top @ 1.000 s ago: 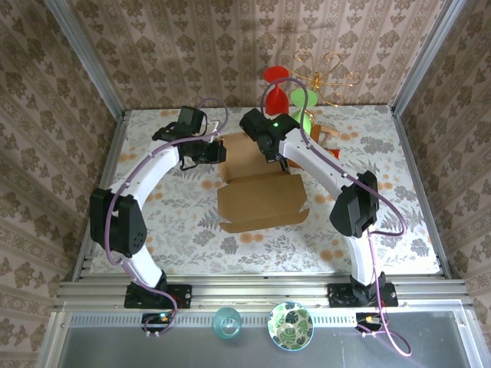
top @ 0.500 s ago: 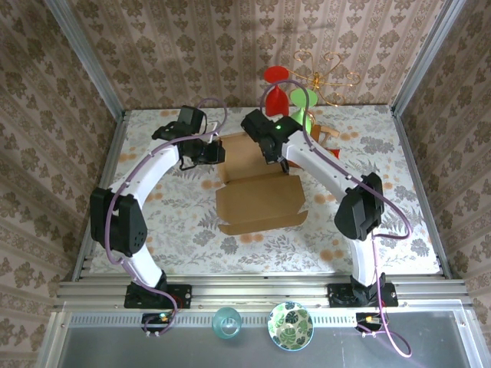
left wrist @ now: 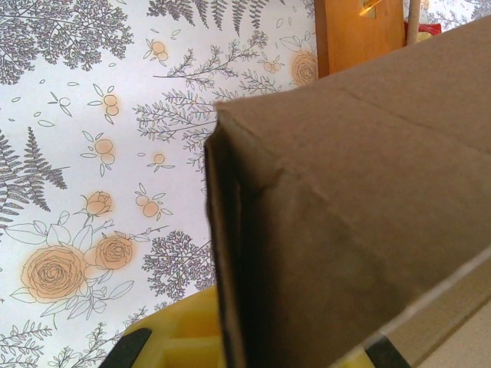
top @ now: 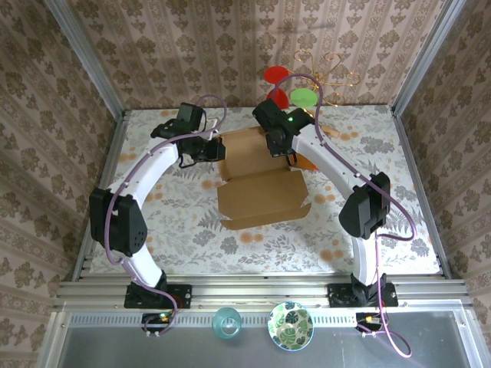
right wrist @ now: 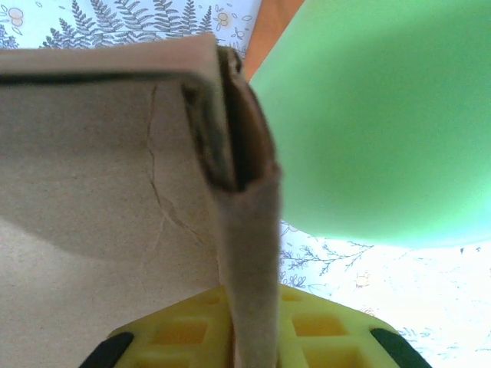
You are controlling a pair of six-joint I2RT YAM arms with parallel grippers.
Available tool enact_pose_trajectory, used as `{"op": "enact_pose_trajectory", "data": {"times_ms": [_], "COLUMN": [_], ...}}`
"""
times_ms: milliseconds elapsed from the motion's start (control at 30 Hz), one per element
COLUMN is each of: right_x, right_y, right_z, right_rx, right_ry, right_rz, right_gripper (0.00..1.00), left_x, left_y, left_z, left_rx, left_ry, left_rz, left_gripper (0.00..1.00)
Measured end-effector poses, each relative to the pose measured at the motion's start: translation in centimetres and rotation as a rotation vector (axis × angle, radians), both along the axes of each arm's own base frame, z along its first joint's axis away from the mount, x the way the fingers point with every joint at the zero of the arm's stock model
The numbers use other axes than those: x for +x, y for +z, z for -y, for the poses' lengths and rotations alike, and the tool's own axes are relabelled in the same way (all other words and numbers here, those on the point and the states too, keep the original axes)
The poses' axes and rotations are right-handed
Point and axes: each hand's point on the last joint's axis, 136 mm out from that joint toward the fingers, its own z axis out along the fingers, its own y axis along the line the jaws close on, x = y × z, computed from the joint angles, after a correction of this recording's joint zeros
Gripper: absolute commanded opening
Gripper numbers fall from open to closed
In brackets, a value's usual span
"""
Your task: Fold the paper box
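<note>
Raised further at the back, the paper box (top: 261, 198) sits clamped by left gripper (left wrist: 245, 345) and right gripper (right wrist: 249, 337); the right wrist view shows a green glass (right wrist: 383, 115) beside it.

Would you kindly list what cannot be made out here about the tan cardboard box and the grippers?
Left gripper grip: left wrist view, fingers cut off by bottom edge, tan corrugated cardboard box covers the gap.
Right gripper grip: right wrist view, likewise.
Box's far corners: top view, gripper heads cover them.
</note>
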Motion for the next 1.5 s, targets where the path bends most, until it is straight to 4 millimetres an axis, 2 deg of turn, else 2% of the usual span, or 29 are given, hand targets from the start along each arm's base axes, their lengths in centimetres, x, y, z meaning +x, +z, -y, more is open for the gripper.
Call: {"op": "enact_pose_trajectory", "data": {"times_ms": [200,600,733,867,967,1133,1500], "right_x": [0.1,0.2,0.3,0.4,0.3,0.5,0.1], "right_y": [0.0,0.5,0.6,0.7,0.7,0.6,1.3], "right_z": [0.2,-0.2,-0.3,-0.3,-0.2,-0.1,0.4], "right_rx": [0.008,0.038,0.048,0.053,0.047,0.025,-0.092], "right_ry": [-0.005,-0.001,0.0,0.0,0.002,-0.001,-0.019], "right_rz": [-0.002,0.002,0.002,0.005,-0.002,-0.003,0.016], "right_gripper": [0.29,0.34,0.27,0.12,0.07,0.0,0.0], "left_x": [0.0,0.0,0.0,-0.1,0.0,0.0,-0.1], "left_y": [0.0,0.0,0.0,0.0,0.1,0.1,0.5], "left_z": [0.0,0.0,0.0,0.1,0.1,0.1,0.5], "left_rx": [0.0,0.0,-0.001,-0.006,-0.008,-0.008,-0.024], "left_ry": [0.0,0.0,-0.001,-0.004,-0.005,-0.005,-0.016], "left_rz": [-0.001,-0.001,-0.001,-0.003,0.0,0.001,0.002], "left_gripper": [0.0,0.0,0.0,0.0,0.0,0.0,0.0]}}
